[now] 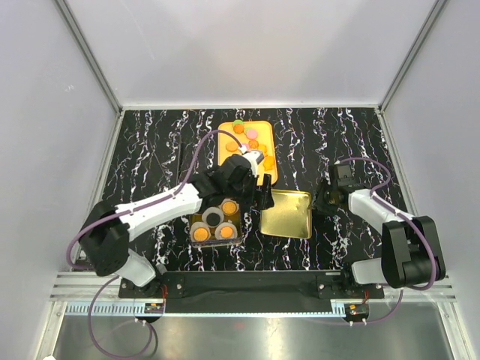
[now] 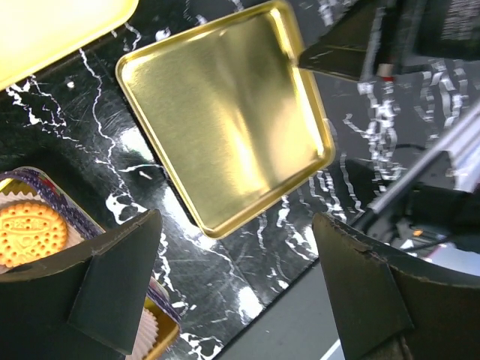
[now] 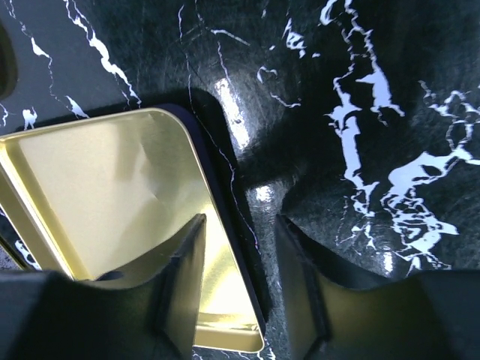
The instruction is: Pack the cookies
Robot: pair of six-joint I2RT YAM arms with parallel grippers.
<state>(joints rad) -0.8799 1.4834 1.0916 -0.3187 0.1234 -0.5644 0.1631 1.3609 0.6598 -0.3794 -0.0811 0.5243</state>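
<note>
Loose cookies (image 1: 253, 144), mostly orange with a pink and a green one, lie on a yellow tray (image 1: 226, 133) at the back centre. More cookies (image 1: 201, 234) sit in white paper cups inside a small tin (image 1: 215, 241); one shows in the left wrist view (image 2: 30, 232). My left gripper (image 1: 255, 196) hangs open and empty (image 2: 236, 277) over the table between the tin and the gold lid (image 1: 286, 213). My right gripper (image 1: 322, 199) is closing and its fingers straddle the lid's right rim (image 3: 225, 225), one finger (image 3: 184, 277) inside the lid.
The gold lid (image 2: 225, 112) lies face up right of the tin. The yellow tray's corner (image 2: 52, 22) is just behind it. The table's near edge and metal rail (image 1: 247, 289) run in front. Grey walls enclose the sides and back.
</note>
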